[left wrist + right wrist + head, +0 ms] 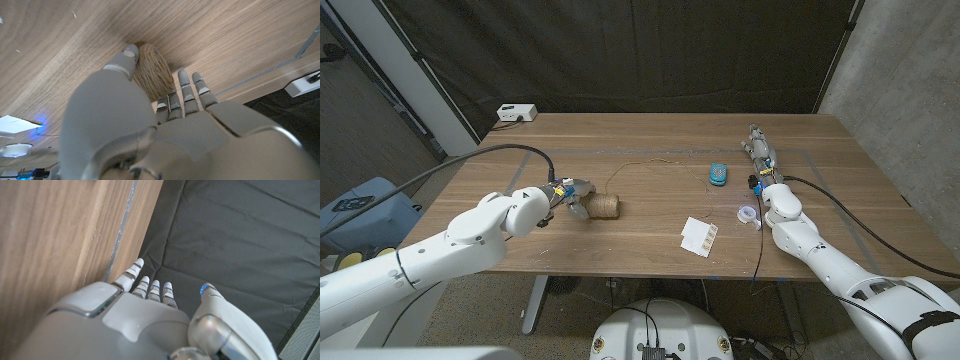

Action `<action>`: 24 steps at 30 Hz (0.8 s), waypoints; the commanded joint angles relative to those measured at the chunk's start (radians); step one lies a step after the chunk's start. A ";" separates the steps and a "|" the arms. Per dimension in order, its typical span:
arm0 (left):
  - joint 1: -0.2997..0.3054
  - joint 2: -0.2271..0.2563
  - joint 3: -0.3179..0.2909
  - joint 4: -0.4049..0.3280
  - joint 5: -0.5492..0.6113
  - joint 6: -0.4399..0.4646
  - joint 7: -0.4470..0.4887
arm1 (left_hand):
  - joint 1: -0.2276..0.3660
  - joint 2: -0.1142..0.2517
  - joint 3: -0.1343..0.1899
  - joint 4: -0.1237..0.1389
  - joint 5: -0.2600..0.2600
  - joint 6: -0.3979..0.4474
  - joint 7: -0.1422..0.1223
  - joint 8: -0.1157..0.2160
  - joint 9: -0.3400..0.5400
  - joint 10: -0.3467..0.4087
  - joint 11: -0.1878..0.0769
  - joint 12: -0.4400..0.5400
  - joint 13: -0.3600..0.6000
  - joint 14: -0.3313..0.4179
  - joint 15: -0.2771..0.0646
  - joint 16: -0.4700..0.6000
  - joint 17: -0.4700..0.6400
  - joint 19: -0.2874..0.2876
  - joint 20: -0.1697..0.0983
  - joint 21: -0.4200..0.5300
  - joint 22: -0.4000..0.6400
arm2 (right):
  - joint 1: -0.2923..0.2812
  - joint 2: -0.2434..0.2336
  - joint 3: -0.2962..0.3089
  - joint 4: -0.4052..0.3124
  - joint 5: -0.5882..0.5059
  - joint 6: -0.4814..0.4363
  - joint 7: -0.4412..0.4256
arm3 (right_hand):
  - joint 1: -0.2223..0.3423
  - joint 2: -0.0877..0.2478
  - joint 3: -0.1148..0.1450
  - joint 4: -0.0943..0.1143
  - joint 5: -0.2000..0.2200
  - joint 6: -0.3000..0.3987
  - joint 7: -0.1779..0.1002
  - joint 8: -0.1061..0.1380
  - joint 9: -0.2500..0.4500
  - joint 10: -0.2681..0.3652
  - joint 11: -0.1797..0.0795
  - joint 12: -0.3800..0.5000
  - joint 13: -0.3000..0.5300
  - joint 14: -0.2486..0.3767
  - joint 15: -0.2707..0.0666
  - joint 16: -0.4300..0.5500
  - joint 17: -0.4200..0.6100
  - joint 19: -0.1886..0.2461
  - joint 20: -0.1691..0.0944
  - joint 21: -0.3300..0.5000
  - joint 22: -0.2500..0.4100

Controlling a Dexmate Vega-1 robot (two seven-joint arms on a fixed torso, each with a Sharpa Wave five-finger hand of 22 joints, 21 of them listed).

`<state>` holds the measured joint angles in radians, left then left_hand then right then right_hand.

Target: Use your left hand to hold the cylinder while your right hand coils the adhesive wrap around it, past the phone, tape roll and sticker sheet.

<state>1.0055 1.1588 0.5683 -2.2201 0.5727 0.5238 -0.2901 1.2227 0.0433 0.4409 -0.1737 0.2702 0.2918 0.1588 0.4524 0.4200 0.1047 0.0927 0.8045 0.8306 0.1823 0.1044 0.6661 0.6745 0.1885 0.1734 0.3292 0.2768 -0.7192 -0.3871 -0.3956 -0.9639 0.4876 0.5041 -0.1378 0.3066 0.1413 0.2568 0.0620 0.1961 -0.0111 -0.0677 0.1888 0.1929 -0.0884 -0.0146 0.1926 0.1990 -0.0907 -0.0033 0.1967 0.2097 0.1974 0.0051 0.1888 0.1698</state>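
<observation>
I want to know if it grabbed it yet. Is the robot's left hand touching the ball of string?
Touching. In the left wrist view the left hand has fingers on either side of the ball of string, not yet closed on it on the table.

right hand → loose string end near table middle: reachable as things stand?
Probably yes. The right hand is open near the far right edge, holding nothing. Bare table lies between it and the string; the phone sits close to that path, so it should skirt it.

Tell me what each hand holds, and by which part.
The left hand is still closing on the twine-wound cylinder around its side, thumb opposite fingers. The right hand holds nothing.
</observation>
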 commanded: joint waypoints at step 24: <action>0.069 -0.019 -0.021 -0.006 0.076 0.000 0.131 | 0.069 -0.003 0.011 0.004 0.030 0.101 -0.030 0.104 0.056 0.109 -0.041 0.051 0.043 0.118 -0.051 0.039 -0.002 0.059 -0.010 0.036 0.004 | -0.015 -0.008 0.000 -0.007 0.000 0.008 0.011 | -0.009 -0.003 0.009 0.000 -0.001 0.001 -0.003 0.007 0.003 -0.009 0.001 0.006 0.002 -0.008 0.000 0.007 0.002 -0.002 -0.003 0.007 0.005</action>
<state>1.0551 1.1413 0.5619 -2.2155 0.6392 0.5224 -0.1799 1.2768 0.0188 0.4417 -0.1764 0.2971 0.3847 0.1271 0.5306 0.4425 0.2006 0.0570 0.8509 0.8511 0.2919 0.0556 0.7028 0.6713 0.2396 0.1607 0.3602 0.2767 -0.7216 -0.3866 -0.3958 -0.9475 0.4898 0.5146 -0.1245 0.3026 0.1372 0.2570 0.0624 0.1962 -0.0110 -0.0676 0.1888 0.1929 -0.0884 -0.0146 0.1926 0.1990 -0.0907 -0.0033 0.1967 0.2097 0.1974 0.0051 0.1887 0.1698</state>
